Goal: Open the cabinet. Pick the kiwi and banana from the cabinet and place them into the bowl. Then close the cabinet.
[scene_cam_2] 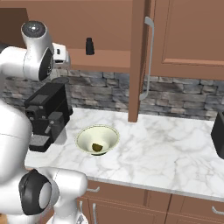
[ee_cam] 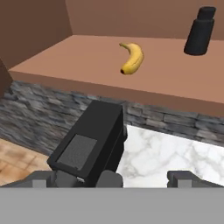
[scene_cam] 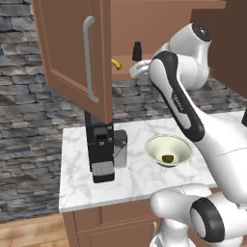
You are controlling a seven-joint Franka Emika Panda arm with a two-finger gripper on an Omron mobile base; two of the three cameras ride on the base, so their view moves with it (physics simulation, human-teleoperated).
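One fruit remains: the banana (ee_cam: 132, 58) at twelve o'clock of the gripper (ee_cam: 144, 177), whose jaws stand apart and empty, may get knocked into the black bottle (ee_cam: 200, 30) at two o'clock.

Even, soft light fills all three rendered pictures, with no glare and no bright hot spots. Shadows are faint: the inside of the bowl (scene_cam_2: 97, 139) darkens slightly toward its bottom. The cabinet (ee_cam: 131, 74) shelf is lit flatly around the banana (ee_cam: 131, 58). Edges look a little soft and pixelated; straight lines stay straight near the borders, and nothing is out of focus.
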